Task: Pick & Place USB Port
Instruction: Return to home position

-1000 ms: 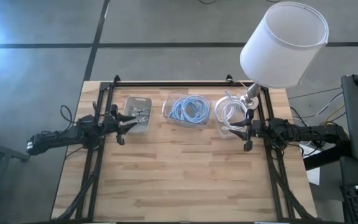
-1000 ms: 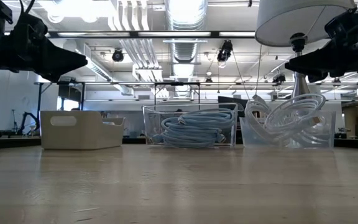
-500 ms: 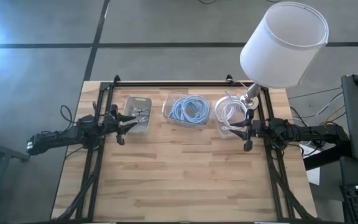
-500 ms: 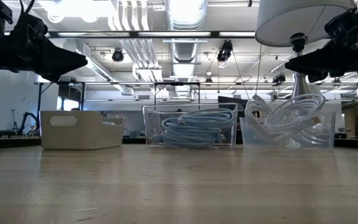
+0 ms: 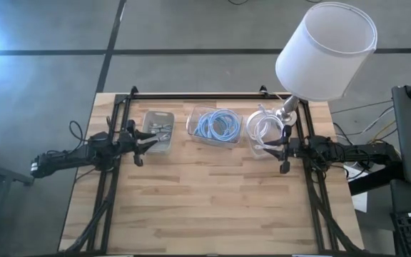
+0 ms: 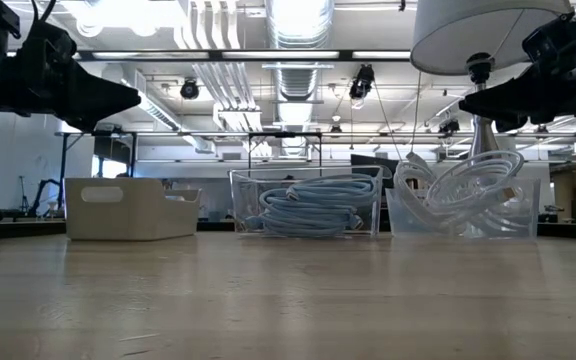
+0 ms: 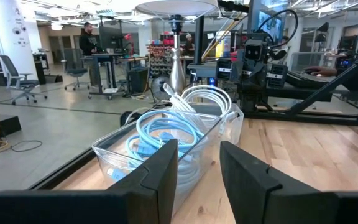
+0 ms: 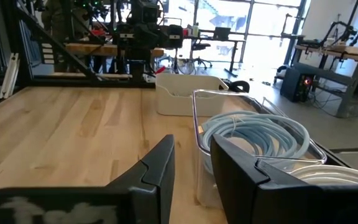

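Well, on the left the left gripper (image 7: 199, 149) hangs above the counter (image 5: 205, 207), just beside the gray bin (image 6: 128, 215). Its fingers are parted by a narrow gap and hold nothing. That bin holds a few small items, too small to name. The middle clear bin (image 6: 240, 205) carries the coiled blue cables (image 5: 216, 125), lying wholly inside its walls. Next along, the right clear bin (image 6: 398, 215) holds the white cables (image 6: 473, 185), whose loops stand up over the rim (the one untidy spot here). The right gripper (image 8: 191, 155) hovers just beside that bin, also narrowly parted and empty, under the shade of a lamp (image 5: 325, 50).

Both arms are holding still at the sides of the counter. The risk, as I judge it, sits on the right: a finger swinging low past the raised white loops could hook one and drag the cable out, or shove the light bin. On the left, a careless sweep could nudge the gray bin.
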